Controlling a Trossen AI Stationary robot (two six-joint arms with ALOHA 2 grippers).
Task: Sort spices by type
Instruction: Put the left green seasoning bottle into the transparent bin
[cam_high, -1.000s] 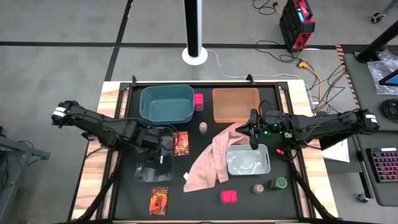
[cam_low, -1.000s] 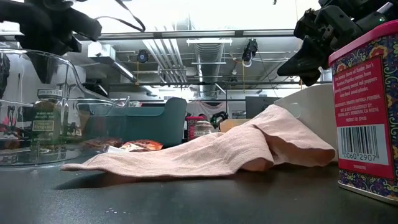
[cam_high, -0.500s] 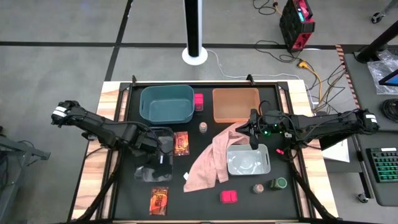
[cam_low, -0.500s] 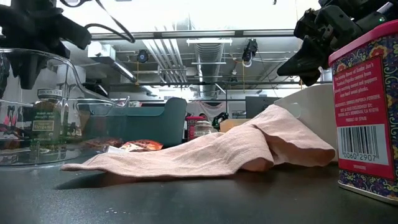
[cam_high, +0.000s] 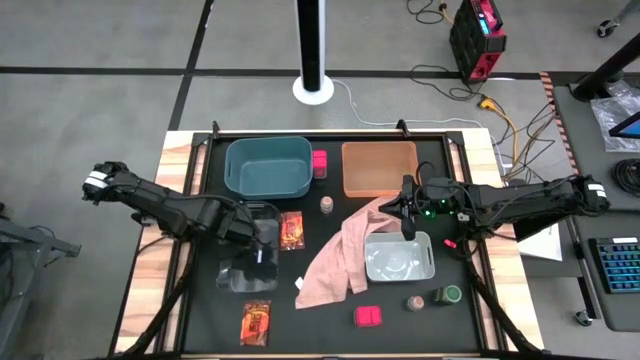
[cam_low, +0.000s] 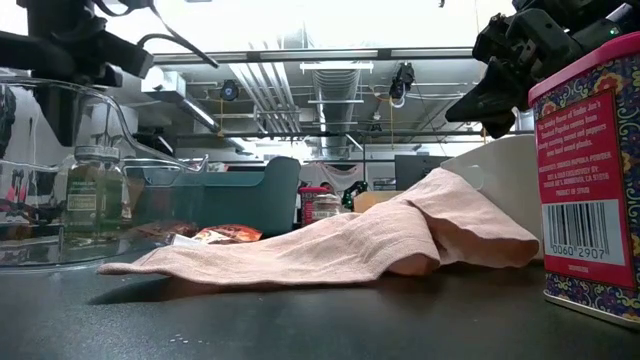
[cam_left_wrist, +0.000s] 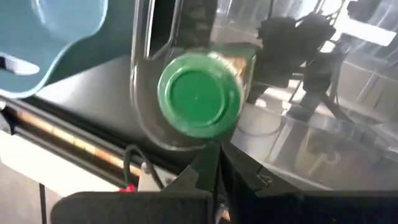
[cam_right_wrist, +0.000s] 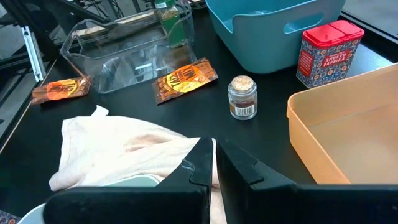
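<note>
Green-lidded jar (cam_left_wrist: 199, 94) stands upright in the clear bin (cam_high: 247, 278), tucked in its corner against the curved wall, glass body with a green label. Left gripper (cam_high: 262, 243) hovers above it, fingers pressed together, holding nothing. Right gripper (cam_high: 406, 232) hangs over the grey bin's (cam_high: 399, 258) rim, fingers together too. Bare black tabletop (cam_high: 205, 320) lies beside the clear bin.

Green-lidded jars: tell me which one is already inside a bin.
The green-lidded jar by the left gripper stands inside the clear bin. The other green-lidded jar stands on the bare table, beside the brownish jar.
</note>
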